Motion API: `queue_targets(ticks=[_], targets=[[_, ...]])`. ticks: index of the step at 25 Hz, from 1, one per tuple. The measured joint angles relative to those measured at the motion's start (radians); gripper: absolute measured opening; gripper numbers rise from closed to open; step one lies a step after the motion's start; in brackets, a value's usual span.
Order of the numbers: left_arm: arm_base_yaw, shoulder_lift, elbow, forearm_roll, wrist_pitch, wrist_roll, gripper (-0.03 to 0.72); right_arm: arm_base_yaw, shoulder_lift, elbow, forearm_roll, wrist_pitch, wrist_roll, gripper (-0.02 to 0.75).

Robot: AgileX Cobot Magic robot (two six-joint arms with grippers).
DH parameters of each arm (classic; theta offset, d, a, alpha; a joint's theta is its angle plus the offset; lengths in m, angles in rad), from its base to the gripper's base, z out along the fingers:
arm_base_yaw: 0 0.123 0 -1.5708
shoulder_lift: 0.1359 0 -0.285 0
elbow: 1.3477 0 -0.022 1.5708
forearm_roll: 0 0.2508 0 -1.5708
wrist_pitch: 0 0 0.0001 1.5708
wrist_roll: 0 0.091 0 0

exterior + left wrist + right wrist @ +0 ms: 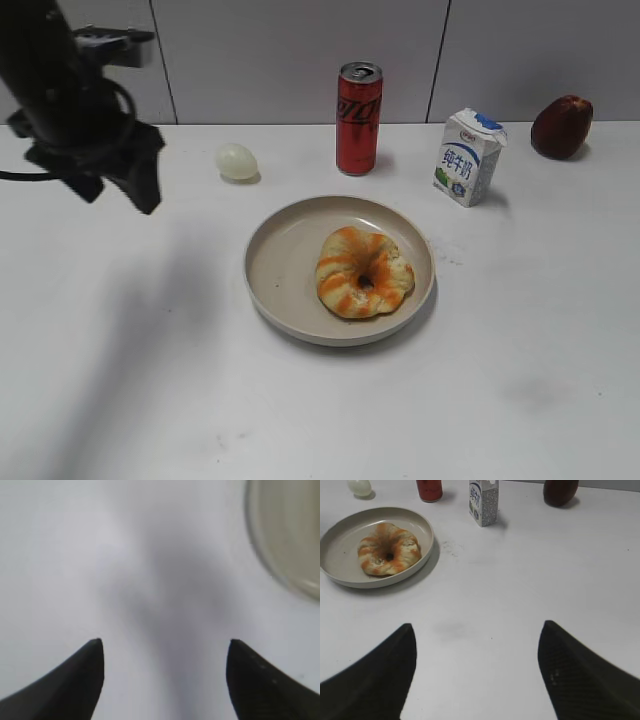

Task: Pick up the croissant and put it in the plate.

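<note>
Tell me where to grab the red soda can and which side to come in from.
Grip the red soda can across its mid-body: it stands upright, tall and round, so the straight sides suit the jaws. Come from the front, probably with the open right gripper; the milk carton and egg flank it, the wall is behind, and the plate sits in front.

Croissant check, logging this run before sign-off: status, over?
Left gripper open, empty, above bare table. Right gripper open, empty. Croissant lying in the plate. Nothing in the way.
</note>
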Motion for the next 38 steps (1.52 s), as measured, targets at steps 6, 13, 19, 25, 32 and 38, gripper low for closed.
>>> queue_targets(ticks=[6,13,19,25,32,38], targets=[[0.176,-0.082,0.070,0.008,0.022,-0.007,0.578,0.000,0.000,0.000,0.000,0.000,0.000,0.572],[0.246,-0.398,0.281,0.080,0.028,-0.007,0.568,0.000,0.000,0.000,0.000,0.000,0.000,0.572],[0.247,-0.681,0.423,0.077,0.029,-0.007,0.561,0.000,0.000,0.000,0.000,0.000,0.000,0.572],[0.247,-0.965,0.599,0.077,0.021,-0.007,0.549,0.000,0.000,0.000,0.000,0.000,0.000,0.572],[0.247,-1.263,0.792,0.077,-0.075,-0.007,0.543,0.000,0.000,0.000,0.000,0.000,0.000,0.572],[0.247,-1.435,0.914,0.078,-0.093,-0.007,0.543,0.000,0.000,0.000,0.000,0.000,0.000,0.572]])
